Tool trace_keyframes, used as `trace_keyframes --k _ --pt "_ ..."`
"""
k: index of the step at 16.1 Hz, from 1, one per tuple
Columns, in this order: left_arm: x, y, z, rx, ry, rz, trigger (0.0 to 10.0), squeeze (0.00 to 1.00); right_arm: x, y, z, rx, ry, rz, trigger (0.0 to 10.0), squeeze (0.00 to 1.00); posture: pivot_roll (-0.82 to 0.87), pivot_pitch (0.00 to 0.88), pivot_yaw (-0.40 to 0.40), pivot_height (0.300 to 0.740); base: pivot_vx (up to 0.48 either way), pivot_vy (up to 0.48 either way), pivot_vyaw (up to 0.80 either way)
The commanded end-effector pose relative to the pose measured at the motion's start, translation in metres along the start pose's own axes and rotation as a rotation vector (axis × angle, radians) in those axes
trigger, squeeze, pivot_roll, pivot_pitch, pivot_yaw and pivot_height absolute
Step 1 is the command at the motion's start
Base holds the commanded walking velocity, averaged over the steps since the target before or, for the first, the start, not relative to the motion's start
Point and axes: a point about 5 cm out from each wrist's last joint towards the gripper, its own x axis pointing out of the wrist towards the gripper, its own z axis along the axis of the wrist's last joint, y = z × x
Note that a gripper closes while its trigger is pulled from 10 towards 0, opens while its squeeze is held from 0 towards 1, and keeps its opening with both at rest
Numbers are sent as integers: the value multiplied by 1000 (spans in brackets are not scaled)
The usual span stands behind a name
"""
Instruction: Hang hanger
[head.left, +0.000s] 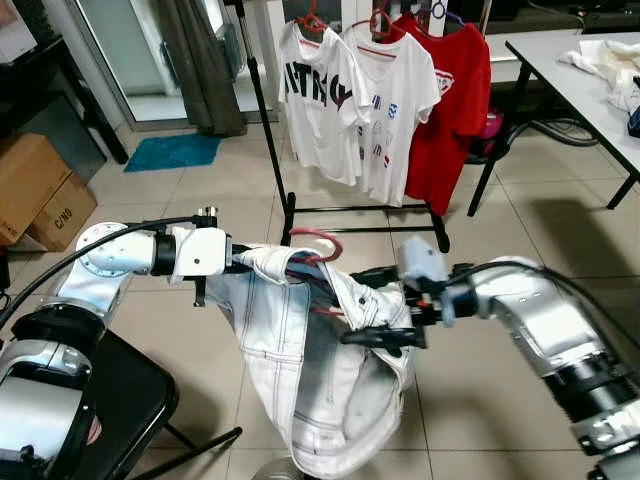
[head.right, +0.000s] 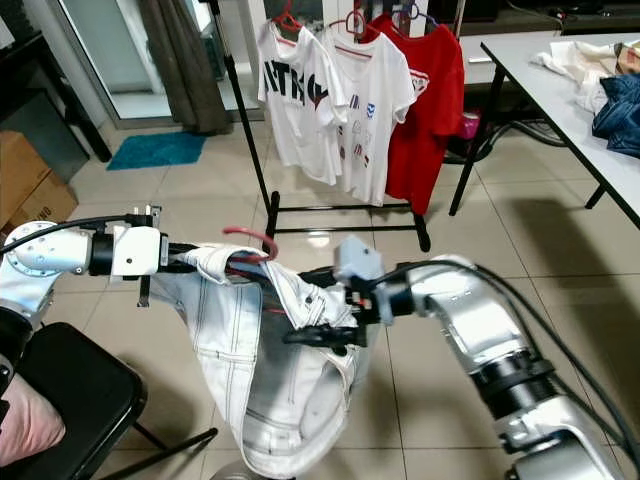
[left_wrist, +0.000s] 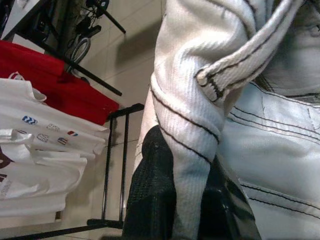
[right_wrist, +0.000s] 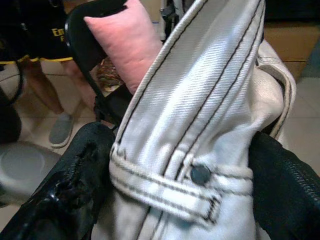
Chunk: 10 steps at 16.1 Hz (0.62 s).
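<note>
A white denim jacket (head.left: 300, 350) hangs on a pink hanger whose hook (head.left: 316, 240) sticks up above the collar. I hold it in the air between both arms, in front of the black clothes rack (head.left: 264, 110). My left gripper (head.left: 252, 263) is shut on the collar side; in the left wrist view the white fabric (left_wrist: 190, 150) is pinched between the black fingers (left_wrist: 147, 200). My right gripper (head.left: 372, 305) is shut on the jacket's other side, and its fingers (right_wrist: 70, 185) clamp a seamed band with a button (right_wrist: 201, 174).
Two white T-shirts (head.left: 320, 95) and a red one (head.left: 450, 110) hang on the rack, whose base bar (head.left: 365, 208) lies on the tiled floor. A black chair (head.left: 110, 400) is at my lower left, cardboard boxes (head.left: 30, 185) at far left, a table (head.left: 590, 80) at right. A person's legs (right_wrist: 55, 100) stand behind.
</note>
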Motion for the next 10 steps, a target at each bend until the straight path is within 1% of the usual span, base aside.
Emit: trace_keyframes --k 1,2,3,4,6,7,9,10 --pt "-7 25 18 59 -68 100 0 0 5 -2 0 -6 10 -14 10000 0 -47 0 141 740 0 0 0" --pt "-7 25 18 60 -71 102 0 0 7 -3 0 -10 9 -24 10000 0 -47 0 141 740 0 0 0" --pt "-7 27 19 57 -79 112 0 0 9 -3 1 -17 10 -34 1412 0 -47 0 141 740 0 0 0" --pt "-6 28 20 55 -82 118 0 0 10 -4 1 -15 8 -35 0 0 -49 0 143 740 0 0 0" --pt "-5 33 22 44 -97 146 0 0 15 -3 1 -8 19 -29 0 0 -50 0 141 740 0 0 0" --pt "-4 36 24 40 -106 162 0 0 20 -1 -3 -3 48 -26 0 0 -51 0 140 740 0 0 0" --pt "-3 41 27 39 -114 189 0 0 26 -1 -11 6 109 -52 0 0 -49 0 137 740 0 0 0" --pt "-3 43 27 35 -112 211 0 0 29 -4 -15 42 131 -99 0 0 -49 0 136 740 0 0 0"
